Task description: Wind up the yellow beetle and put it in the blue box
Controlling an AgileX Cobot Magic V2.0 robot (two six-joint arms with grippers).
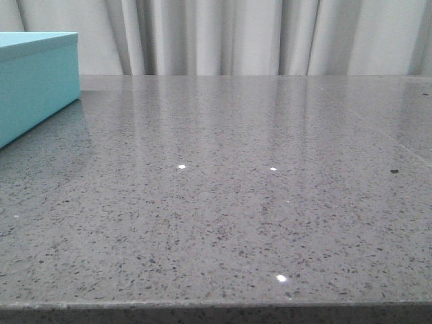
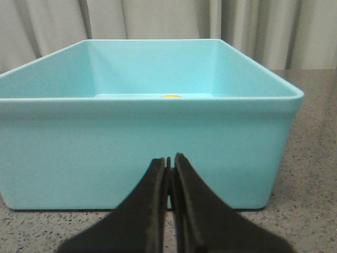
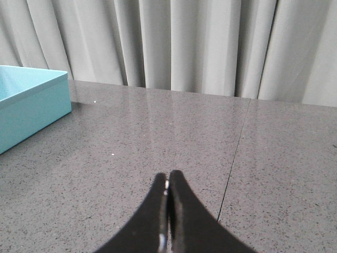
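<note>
The blue box (image 1: 34, 84) stands at the table's far left in the front view. In the left wrist view the blue box (image 2: 147, 142) fills the frame, and a small sliver of yellow (image 2: 171, 96), the top of the yellow beetle, shows just over its near rim, low inside. My left gripper (image 2: 169, 161) is shut and empty, close in front of the box's near wall. My right gripper (image 3: 168, 178) is shut and empty, high over the bare table, with the blue box (image 3: 29, 108) off to one side. Neither gripper shows in the front view.
The grey speckled stone table (image 1: 223, 202) has a seam line (image 3: 231, 158) running across it in the right wrist view. Pale curtains (image 1: 256, 34) hang behind the table's far edge. The table's front edge (image 1: 216, 307) runs along the bottom of the front view.
</note>
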